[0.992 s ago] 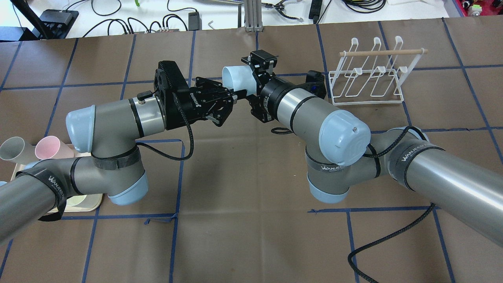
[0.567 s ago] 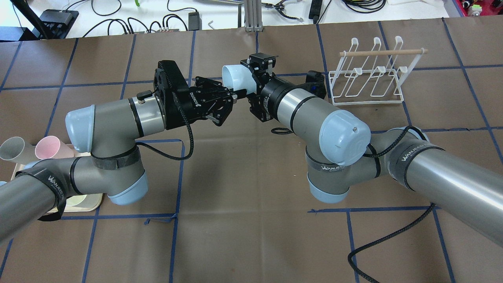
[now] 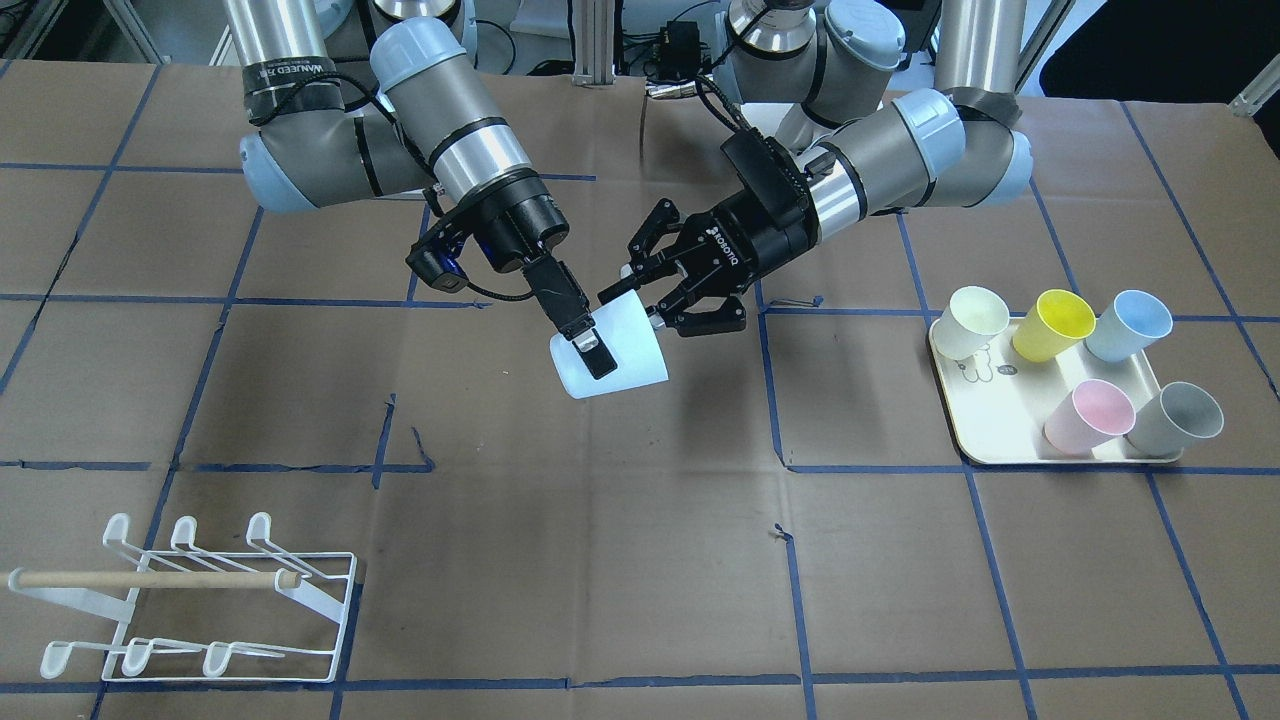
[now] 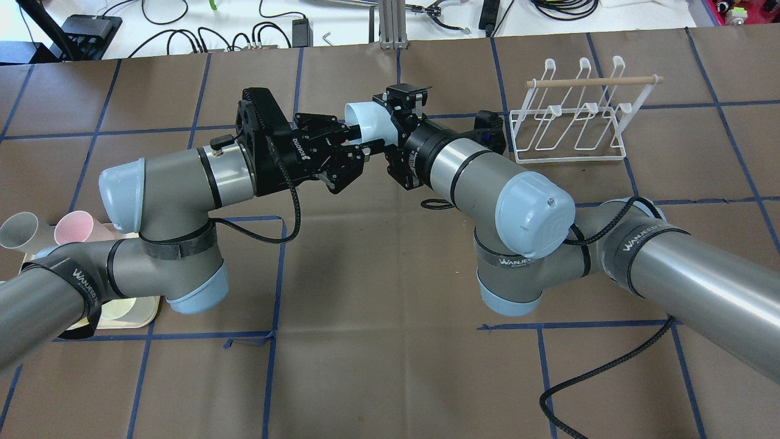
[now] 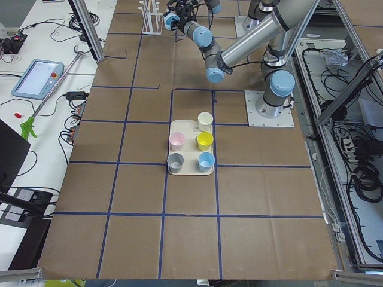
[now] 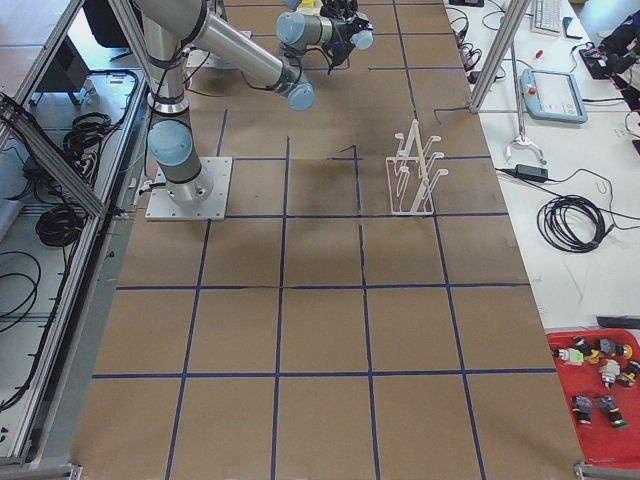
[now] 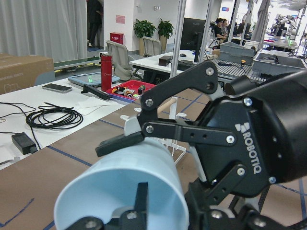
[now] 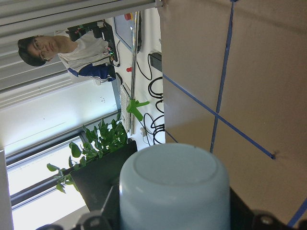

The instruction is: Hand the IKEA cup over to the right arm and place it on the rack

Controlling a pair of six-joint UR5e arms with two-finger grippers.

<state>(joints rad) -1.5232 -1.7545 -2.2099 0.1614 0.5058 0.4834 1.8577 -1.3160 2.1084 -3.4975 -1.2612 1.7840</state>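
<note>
A pale blue cup (image 3: 625, 355) hangs on its side in mid-air over the middle of the table; it also shows in the overhead view (image 4: 368, 122). My right gripper (image 3: 590, 348) is closed around the cup's body from the outside. My left gripper (image 3: 635, 308) sits right at the cup with its jaws spread open, one finger close to the cup's mouth in the overhead view (image 4: 356, 145). The white wire rack (image 4: 570, 119) with a wooden dowel stands empty, far right of the cup.
A cream tray (image 3: 1000, 450) on my left side holds several cups: cream, yellow (image 3: 1055, 322), blue, pink and grey. Both arms reach toward the table's middle and nearly touch. Cables and tools lie past the table's far edge (image 4: 274, 30).
My left arm and gripper have shifted slightly left and farther from me, and the gripper has begun to open. The cup and my right gripper have stayed in place.
</note>
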